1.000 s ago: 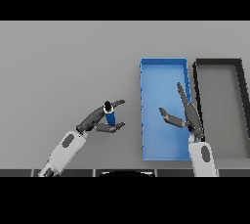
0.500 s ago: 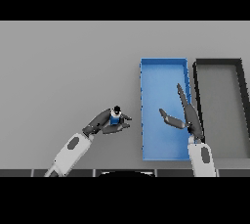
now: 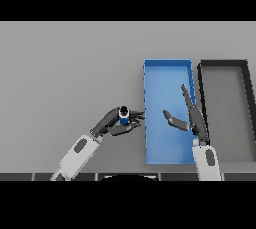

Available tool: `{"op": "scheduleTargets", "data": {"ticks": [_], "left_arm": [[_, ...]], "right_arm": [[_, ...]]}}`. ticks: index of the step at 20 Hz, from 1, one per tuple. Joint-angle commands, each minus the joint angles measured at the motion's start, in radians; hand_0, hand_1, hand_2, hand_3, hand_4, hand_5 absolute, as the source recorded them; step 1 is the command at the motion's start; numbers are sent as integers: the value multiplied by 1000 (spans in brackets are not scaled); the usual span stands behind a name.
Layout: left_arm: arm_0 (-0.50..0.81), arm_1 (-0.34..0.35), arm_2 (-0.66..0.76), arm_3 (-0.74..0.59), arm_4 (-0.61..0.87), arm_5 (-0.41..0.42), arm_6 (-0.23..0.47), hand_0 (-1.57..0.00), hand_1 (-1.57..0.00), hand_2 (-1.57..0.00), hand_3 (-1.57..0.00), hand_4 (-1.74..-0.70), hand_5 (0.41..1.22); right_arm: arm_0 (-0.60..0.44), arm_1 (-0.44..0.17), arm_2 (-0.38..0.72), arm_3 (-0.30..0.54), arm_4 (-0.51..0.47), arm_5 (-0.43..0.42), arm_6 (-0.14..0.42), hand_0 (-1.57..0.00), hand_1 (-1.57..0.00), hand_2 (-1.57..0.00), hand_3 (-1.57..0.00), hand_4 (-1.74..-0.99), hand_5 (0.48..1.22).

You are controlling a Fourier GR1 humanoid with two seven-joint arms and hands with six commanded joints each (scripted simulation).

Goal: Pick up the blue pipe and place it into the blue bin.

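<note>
Left hand (image 3: 114, 123) gripping small blue pipe (image 3: 124, 118), moving closer to blue rectangular bin (image 3: 168, 65). Right hand (image 3: 192, 118) spread above bin.

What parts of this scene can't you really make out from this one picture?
- Blue pipe: head view, mostly wrapped by the left hand; its length and shape are hidden.
- Blue bin: the right hand covers part of its floor.
- Black bin: its right rim nears the picture's edge.

pipe (image 3: 124, 116) between left hand (image 3: 112, 124) fingers and thumb | bin (image 3: 167, 68) just right of fingertips | second bin (image 3: 223, 64) beside it, farther right
</note>
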Motion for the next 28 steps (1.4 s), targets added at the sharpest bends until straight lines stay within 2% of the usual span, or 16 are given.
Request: {"op": "scheduleTargets", "data": {"ticks": [1, 2, 6, 7, 9, 14, 18, 20, 22, 23, 24, 26, 28], "left_arm": [[2, -8, -5, -18, -2, 2, 15, -1545, -1550, -1553, -1549, -1478, 1213], [-15, -9, 3, -30, -1, 2, 45, -1550, -1554, -1557, -1554, -1476, 1215], [-22, 8, 7, -85, -4, -30, 75, -1562, -1564, -1565, -1564, -1473, 1218], [-34, 1, 7, -92, -3, -36, 102, -1564, -1566, -1566, -1565, -1473, 1219], [-34, -7, 4, -100, -4, -53, 116, -1567, -1567, -1568, -1567, -1473, 1220], [-24, -26, 6, -104, -34, -64, 137, -1570, -1570, -1570, -1570, -1474, 1220], [-3, -30, 19, -106, -42, -80, 130, -1570, -1571, -1571, -1571, -1474, 1220], [-12, -37, 27, -115, -48, -85, 133, -1571, -1571, -1571, -1571, -1475, 1221], [-14, -32, 39, -110, -55, -96, 129, -1571, -1571, -1571, -1571, -1475, 1221], [-8, -35, 40, -114, -54, -101, 133, -1571, -1571, -1571, -1571, -1475, 1221], [-7, -35, 42, -122, -59, -105, 129, -1571, -1571, -1571, -1571, -1475, 1221], [-3, -37, 49, -119, -65, -110, 142, -1571, -1571, -1571, -1571, -1474, 1221], [-16, -50, 53, -110, -75, -116, 149, -1571, -1571, -1571, -1571, -1473, 1221]], "right_arm": [[-2, -9, -6, 5, 1, 1, -3, 1, 1, 1, 1, -1138, 552], [-4, -4, -3, -3, -5, 4, 1, 1, 1, 1, 1, -1138, 555], [13, -12, -1, 1, 6, 5, -16, 1, 1, 1, 1, -1126, 567], [14, -6, 2, 6, 9, 2, -15, 1, 1, 1, 1, -1124, 569], [8, -7, 1, -4, 11, -3, -2, 1, 1, 1, 1, -1124, 574], [3, -11, -2, 1, 8, 0, -30, 1, 1, 1, 1, -1123, 578], [0, -3, -3, 9, 3, -2, -37, 1, -3, 1, 1, -1191, 577], [-7, -7, -20, -8, -48, 26, -77, 1, -19, -18, 1, -1178, 569], [-8, -6, -27, -42, -135, 89, -140, 1, -17, -32, 1, -1172, 579], [-18, -34, -39, -72, -179, 128, -156, 1, -14, -25, 1, -1175, 592], [-31, -48, -37, -100, -212, 156, -143, 1, -11, -20, 1, -1169, 597], [-71, -117, -37, -173, -274, 219, -68, 1, -6, -12, 1, -1165, 589], [-85, -153, -1, -240, -310, 277, 2, 1, -4, -8, 1, -1177, 567]]}}
